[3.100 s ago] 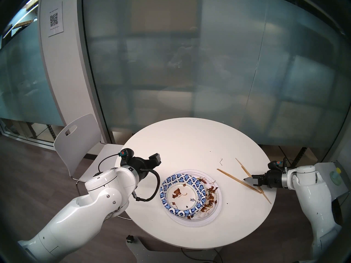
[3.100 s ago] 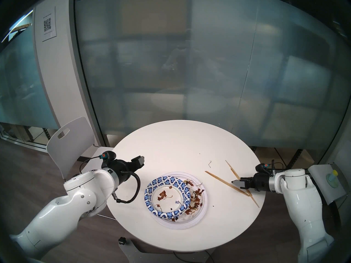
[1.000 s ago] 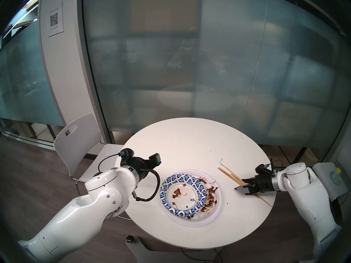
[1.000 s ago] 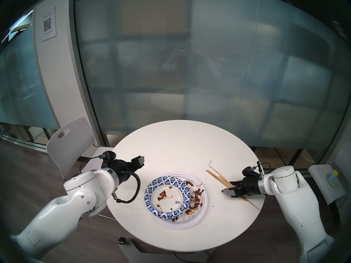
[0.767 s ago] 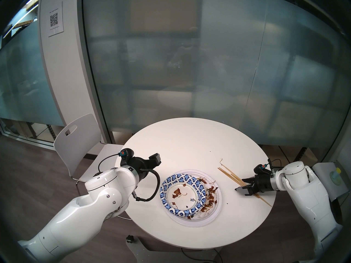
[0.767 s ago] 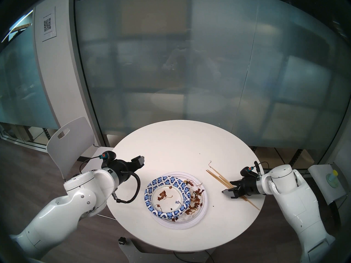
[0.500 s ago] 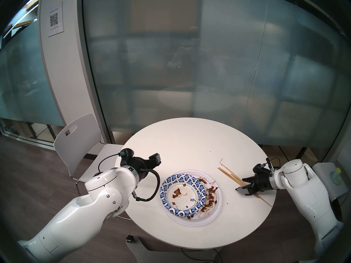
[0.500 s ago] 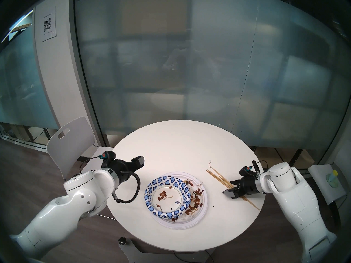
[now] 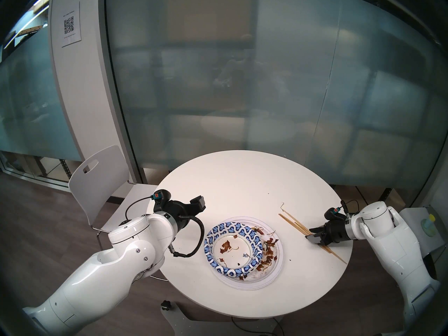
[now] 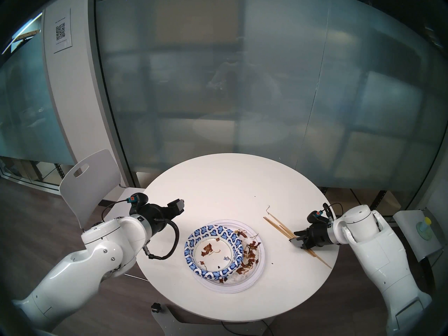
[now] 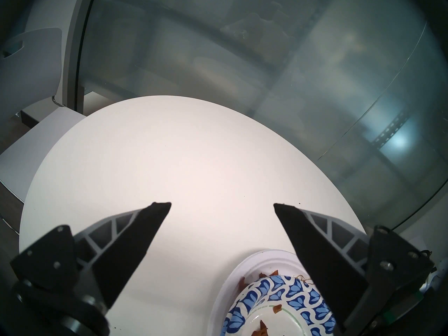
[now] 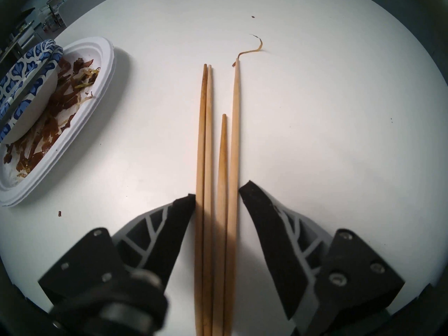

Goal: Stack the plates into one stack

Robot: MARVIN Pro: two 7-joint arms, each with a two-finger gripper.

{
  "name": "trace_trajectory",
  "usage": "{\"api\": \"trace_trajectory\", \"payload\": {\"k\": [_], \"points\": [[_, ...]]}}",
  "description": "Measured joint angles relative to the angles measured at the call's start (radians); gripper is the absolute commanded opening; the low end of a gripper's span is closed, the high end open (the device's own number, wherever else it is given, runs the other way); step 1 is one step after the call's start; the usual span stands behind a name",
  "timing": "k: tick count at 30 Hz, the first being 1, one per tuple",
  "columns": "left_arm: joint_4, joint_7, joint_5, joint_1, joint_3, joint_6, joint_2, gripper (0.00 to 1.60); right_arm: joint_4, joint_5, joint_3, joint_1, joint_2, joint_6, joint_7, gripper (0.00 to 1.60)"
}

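The plates sit in one stack at the table's front centre: blue-patterned dishes [image 9: 218,233] nested on wide white plates [image 9: 278,262], with brown food scraps on both. The left wrist view catches the stack's edge [image 11: 237,275] at bottom right. My left gripper [image 11: 221,204] hovers open and empty over bare table, left of the stack. My right gripper [image 12: 218,192] lies low on the table's right side, its jaws straddling several wooden chopsticks [image 12: 206,122]. One fingertip [image 12: 186,202] touches the outer stick and the other stands just off the bundle. Gaps remain between the sticks.
The round white table [image 9: 242,182] stands before a frosted glass wall. A white chair [image 9: 97,180] is at its left. A thin noodle strand [image 9: 282,204] lies at the chopsticks' far tips, and crumbs dot the table. The chopsticks' near ends reach the table's right edge.
The crossed chopsticks have been gathered into a parallel bundle. Over the last second the right jaws have narrowed around it and the hand has drawn back slightly. Left arm and plates have not moved.
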Motion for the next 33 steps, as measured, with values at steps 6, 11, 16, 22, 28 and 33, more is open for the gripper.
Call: {"api": "trace_trajectory", "payload": {"k": [6,11,16,22,28,33], "points": [[0.0,0.0,0.0,0.0,0.0,0.0,0.0,1.6,0.009,-0.009,-0.013,0.013,0.001,-0.009,-0.001,0.72],[0.0,0.0,0.0,0.0,0.0,0.0,0.0,1.6,0.015,-0.013,-0.023,0.023,0.0,-0.017,-0.001,0.68],[0.0,0.0,0.0,0.0,0.0,0.0,0.0,1.6,0.018,-0.016,-0.031,0.029,0.0,-0.022,-0.001,0.64],[0.0,0.0,0.0,0.0,0.0,0.0,0.0,1.6,0.018,-0.019,-0.039,0.035,0.0,-0.024,-0.001,0.26],[0.0,-0.001,0.0,0.0,0.0,0.0,0.0,1.6,0.018,-0.019,-0.042,0.041,0.001,-0.024,0.002,0.0],[0.0,-0.001,0.0,0.0,0.0,0.0,0.0,1.6,0.016,-0.02,-0.044,0.042,0.001,-0.025,0.002,0.0]]}}
